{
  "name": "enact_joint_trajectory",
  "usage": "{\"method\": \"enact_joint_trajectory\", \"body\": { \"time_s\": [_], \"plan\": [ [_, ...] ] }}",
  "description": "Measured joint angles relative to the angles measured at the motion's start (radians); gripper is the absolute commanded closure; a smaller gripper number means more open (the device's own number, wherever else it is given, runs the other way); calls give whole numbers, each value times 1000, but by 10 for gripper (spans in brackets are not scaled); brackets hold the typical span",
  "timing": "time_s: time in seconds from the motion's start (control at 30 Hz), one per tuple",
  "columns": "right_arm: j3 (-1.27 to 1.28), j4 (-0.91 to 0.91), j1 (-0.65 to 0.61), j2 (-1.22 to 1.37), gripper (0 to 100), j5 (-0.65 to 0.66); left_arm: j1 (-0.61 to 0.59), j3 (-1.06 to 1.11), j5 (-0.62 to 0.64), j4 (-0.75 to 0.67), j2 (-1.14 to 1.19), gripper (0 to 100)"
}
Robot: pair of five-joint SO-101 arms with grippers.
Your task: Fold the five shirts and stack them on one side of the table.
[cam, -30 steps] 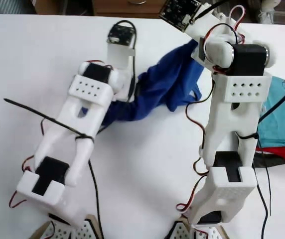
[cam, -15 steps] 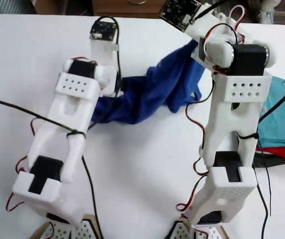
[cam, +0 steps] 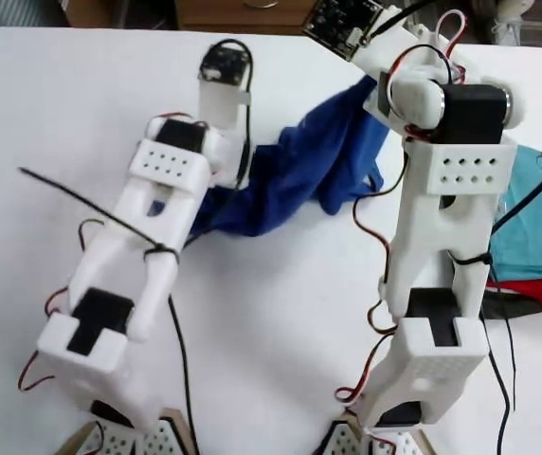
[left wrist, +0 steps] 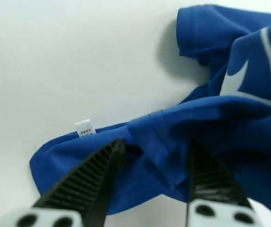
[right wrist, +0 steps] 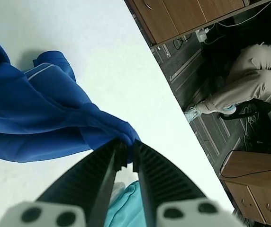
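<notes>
A crumpled blue shirt [cam: 299,175] lies across the middle of the white table [cam: 72,104], its far end lifted. My right gripper [right wrist: 125,151] is shut on a bunched corner of the blue shirt [right wrist: 36,113] and holds it above the table. My left gripper [left wrist: 154,151] is open low over the shirt's other end, and a fold of blue cloth [left wrist: 211,123] lies between its black fingers [left wrist: 90,182]. A small white label [left wrist: 85,127] shows at the shirt's edge. In the high view the left arm [cam: 171,171] covers that end.
Folded shirts are stacked at the table's right edge, a teal one [cam: 536,223] on a red one [cam: 541,292], partly under the right arm [cam: 446,218]. Teal cloth [right wrist: 126,208] also shows below my right gripper. Bare table lies to the left and front; cabinets stand beyond the far edge.
The left arm swung left half a second ago and has come back right. The near end of the blue shirt shifted with it. The right arm has stayed still.
</notes>
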Motion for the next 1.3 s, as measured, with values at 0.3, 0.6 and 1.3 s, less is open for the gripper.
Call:
{"method": "enact_joint_trajectory", "body": {
  "time_s": [0.3,0.6,1.3],
  "plan": [
    [0,0,0,0,979,0,0,2,-175,-97,49,774],
    [0,0,0,0,979,0,2,2,-290,-157,100,893],
    [-6,5,-40,2,979,-112,-146,-428,-290,190,103,977]
  ]
}}
